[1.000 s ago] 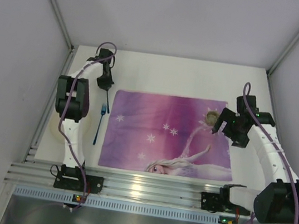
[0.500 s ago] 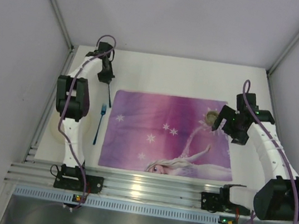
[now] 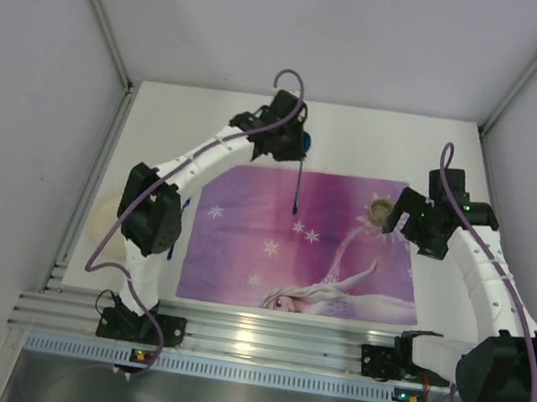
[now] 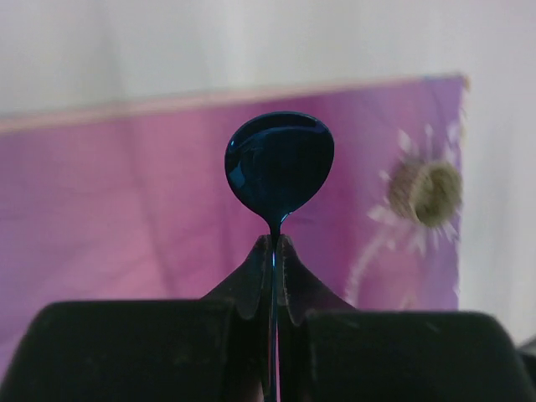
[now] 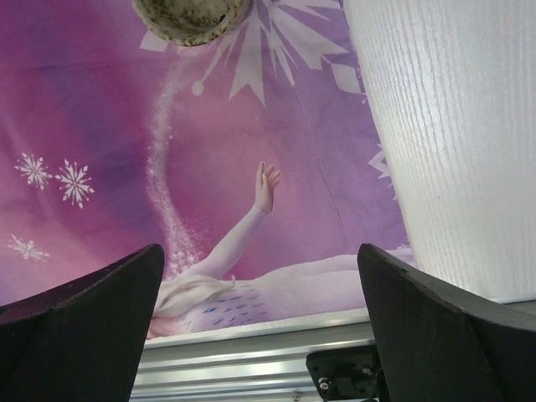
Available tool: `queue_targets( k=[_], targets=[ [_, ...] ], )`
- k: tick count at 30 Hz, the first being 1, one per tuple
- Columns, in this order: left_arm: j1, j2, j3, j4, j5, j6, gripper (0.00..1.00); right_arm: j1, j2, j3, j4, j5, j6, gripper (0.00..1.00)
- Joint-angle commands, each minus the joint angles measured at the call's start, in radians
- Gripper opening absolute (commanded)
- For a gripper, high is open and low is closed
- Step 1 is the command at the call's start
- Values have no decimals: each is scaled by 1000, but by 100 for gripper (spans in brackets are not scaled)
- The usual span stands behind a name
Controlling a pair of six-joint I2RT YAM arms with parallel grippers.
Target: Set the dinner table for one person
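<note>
- The step in hand looks like laying the cutlery. The left gripper has its fingers pinched tight on the thin handle of a dark blue spoon, which hangs over the upper middle of the purple placemat in the top view.
- As I judge it, the next move calls for carrying the spoon to a spot beside where a plate would sit, lowering it flat, and only then letting go. Held by the handle alone, it could swing or tip.
- The right gripper has its fingers spread wide with nothing between them. It hovers at the right of the frame, near a small speckled round dish on the mat's upper right corner.
- The dinner table is the plain white top under everything, showing bare above and either side of the mat.
- Pale grey wall panels close in three sides, and a metal rail runs along the bottom of the frame.
</note>
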Motion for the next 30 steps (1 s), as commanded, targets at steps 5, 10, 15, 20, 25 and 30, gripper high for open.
queue_targets(
  k=[5,10,15,20,25,30],
  targets=[
    [-261,162,73,40,19,-259,0,6,-126,-34,-22,31,-22,100],
    [-349,256,79,73,1,-377,0,6,-189,-80,-39,33,-23,100],
    [-375,277,30,97,-1,-485,2,6,-218,-89,-50,25,-25,100],
    [-393,262,50,90,10,-447,56,6,-221,-86,-56,22,-26,100],
    [-346,132,-18,-62,-118,-335,68,6,-223,-77,-62,24,-29,100],
    [-194,-121,-275,-134,-214,-164,67,6,-224,-78,-59,21,-29,100]
  ],
)
